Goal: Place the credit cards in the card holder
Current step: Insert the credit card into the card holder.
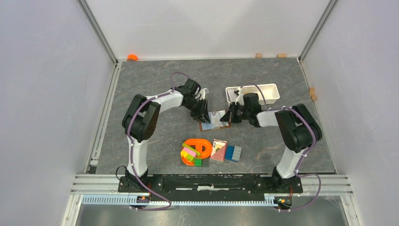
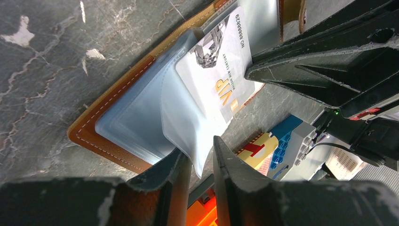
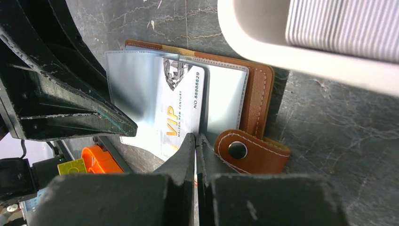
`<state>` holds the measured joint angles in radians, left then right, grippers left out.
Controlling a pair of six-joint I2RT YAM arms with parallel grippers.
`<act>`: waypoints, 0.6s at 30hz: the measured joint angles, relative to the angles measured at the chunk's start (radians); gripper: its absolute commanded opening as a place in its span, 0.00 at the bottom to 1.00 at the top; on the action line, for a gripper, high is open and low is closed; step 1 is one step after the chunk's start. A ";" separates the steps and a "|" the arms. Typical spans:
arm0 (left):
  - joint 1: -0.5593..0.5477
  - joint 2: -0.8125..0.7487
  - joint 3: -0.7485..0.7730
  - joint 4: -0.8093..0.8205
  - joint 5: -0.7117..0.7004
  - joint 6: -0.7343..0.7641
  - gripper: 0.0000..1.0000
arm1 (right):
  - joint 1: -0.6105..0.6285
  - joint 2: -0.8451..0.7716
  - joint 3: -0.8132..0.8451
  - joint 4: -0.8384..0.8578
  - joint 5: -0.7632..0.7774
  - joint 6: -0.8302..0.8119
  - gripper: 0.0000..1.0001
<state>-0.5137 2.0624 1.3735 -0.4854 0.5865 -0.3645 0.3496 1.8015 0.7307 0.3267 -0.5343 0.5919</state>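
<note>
Tight spot here: the right gripper [image 3: 195,141] has its fingers pressed together on the near edge of the credit card [image 3: 181,110], while the left gripper [image 2: 202,160] is narrowed to a slim gap with a leaf of clear sleeve [image 2: 141,113] running into it. It looks pinched, though the contact itself is hidden. The danger, I'd say, is the mouth of that pocket. If the sleeve slips from the left fingers it flops shut, and the card rides over the plastic instead of into it. Push the card at an angle and a corner could jam on the seam and shove the whole card holder [image 1: 215,120] along the stone-grey table [image 1: 155,84], since nothing else pins it down. Both sets of fingers crowd the same small area, so a knock between them is a risk too. The holder lies open and flat mid-table between the two grippers, just in front of the white tray [image 3: 254,37]. It is tan-brown with pale stitching, its snap tab [image 3: 237,149] splayed out beside the right fingers, with several cloudy clear leaves fanned across it. The card is white and silver-grey with gold VIP lettering and a printed number, and sits skewed, partly over the sleeves.
</note>
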 measured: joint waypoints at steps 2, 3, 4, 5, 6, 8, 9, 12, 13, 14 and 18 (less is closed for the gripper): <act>0.000 0.000 0.000 0.000 0.000 0.000 0.32 | 0.001 0.004 0.006 -0.006 -0.004 -0.005 0.00; 0.000 0.000 0.000 0.000 0.001 0.000 0.32 | 0.002 0.005 0.009 -0.007 -0.004 -0.006 0.00; 0.000 0.000 0.000 0.000 0.001 0.000 0.32 | 0.005 0.007 0.012 -0.009 -0.004 -0.007 0.00; 0.000 0.000 0.000 0.001 0.002 0.000 0.33 | 0.009 0.010 0.017 -0.011 -0.003 -0.008 0.00; 0.000 0.001 0.000 0.001 0.004 0.000 0.32 | 0.013 0.012 0.020 -0.011 -0.003 -0.008 0.00; 0.002 0.002 0.000 0.001 0.008 0.000 0.33 | 0.025 0.015 0.024 -0.007 0.003 -0.008 0.00; 0.003 0.003 0.000 0.002 0.011 0.000 0.33 | 0.034 0.016 0.026 -0.003 0.006 -0.006 0.00; 0.005 0.004 0.000 0.002 0.018 0.000 0.34 | 0.061 0.023 0.027 0.011 0.016 -0.001 0.00; 0.007 0.004 0.000 0.001 0.018 0.000 0.34 | 0.064 0.023 0.027 0.013 0.017 0.002 0.00; 0.009 0.004 0.000 0.000 0.019 0.000 0.34 | 0.069 0.024 0.028 0.016 0.020 0.006 0.00; 0.019 0.004 0.000 -0.007 0.024 0.000 0.34 | 0.083 0.027 0.032 0.028 0.037 0.023 0.00</act>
<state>-0.4950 2.0666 1.3735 -0.4927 0.6106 -0.3645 0.4328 1.8282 0.7624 0.3546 -0.4973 0.6144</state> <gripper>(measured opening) 0.337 0.004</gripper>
